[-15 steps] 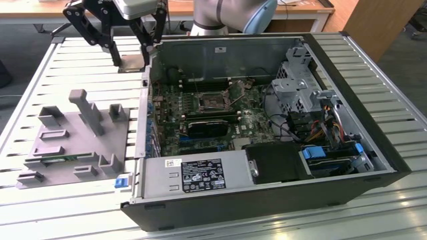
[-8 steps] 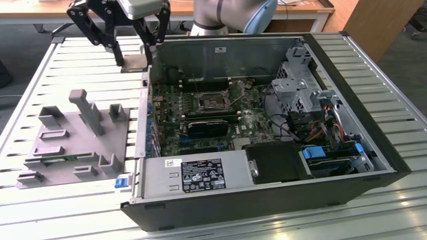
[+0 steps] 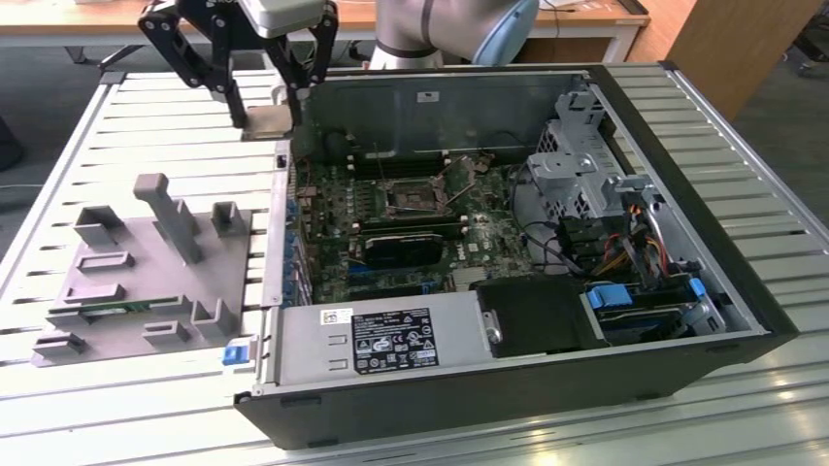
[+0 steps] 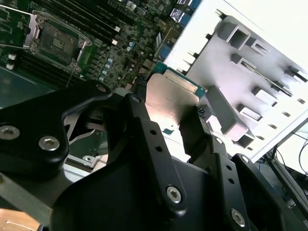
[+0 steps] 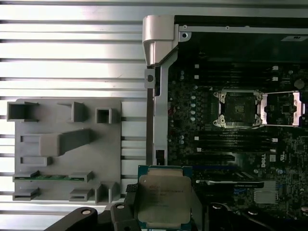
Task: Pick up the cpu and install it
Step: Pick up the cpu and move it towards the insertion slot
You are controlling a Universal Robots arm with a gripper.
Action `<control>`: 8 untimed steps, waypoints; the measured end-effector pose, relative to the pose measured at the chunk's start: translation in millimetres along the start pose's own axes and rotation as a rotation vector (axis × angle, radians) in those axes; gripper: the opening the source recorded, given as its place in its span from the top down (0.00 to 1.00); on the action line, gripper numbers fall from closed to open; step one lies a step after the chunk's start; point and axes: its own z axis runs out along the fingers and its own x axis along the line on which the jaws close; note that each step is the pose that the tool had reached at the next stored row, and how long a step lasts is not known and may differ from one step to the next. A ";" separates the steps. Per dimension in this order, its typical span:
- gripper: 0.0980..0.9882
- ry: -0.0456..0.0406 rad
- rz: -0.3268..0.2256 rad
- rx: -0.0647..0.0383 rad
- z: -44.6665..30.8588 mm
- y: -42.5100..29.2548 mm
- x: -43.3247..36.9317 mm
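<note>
The cpu [image 3: 271,119] is a flat square chip with a shiny metal top, held in the air between my gripper's [image 3: 268,123] black fingers. It hangs over the slatted table just outside the back corner of the open computer case [image 3: 518,379], on the exterior view's left. Both wrist views show the cpu [image 4: 168,96] [image 5: 163,197] clamped at two opposite edges. The motherboard's cpu socket [image 3: 417,198] [image 5: 239,109] [image 4: 57,41] lies open and bare, its metal load plate [image 5: 284,108] swung aside.
A grey parts fixture [image 3: 143,272] [image 5: 67,144] lies on the table at the exterior view's left, with a green memory stick [image 3: 111,309] [image 5: 48,176] in a slot. The case wall [image 5: 159,33] stands between table and motherboard. Drive cage and cables [image 3: 622,223] crowd the exterior view's right.
</note>
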 end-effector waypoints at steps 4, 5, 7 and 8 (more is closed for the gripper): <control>0.52 0.0000 0.000 0.000 0.0 0.0 -2.5; 0.52 0.0000 0.000 0.000 0.0 0.0 -3.0; 0.52 0.0000 0.000 0.000 0.0 0.1 -4.1; 0.52 0.0000 0.000 0.000 0.0 0.1 -4.7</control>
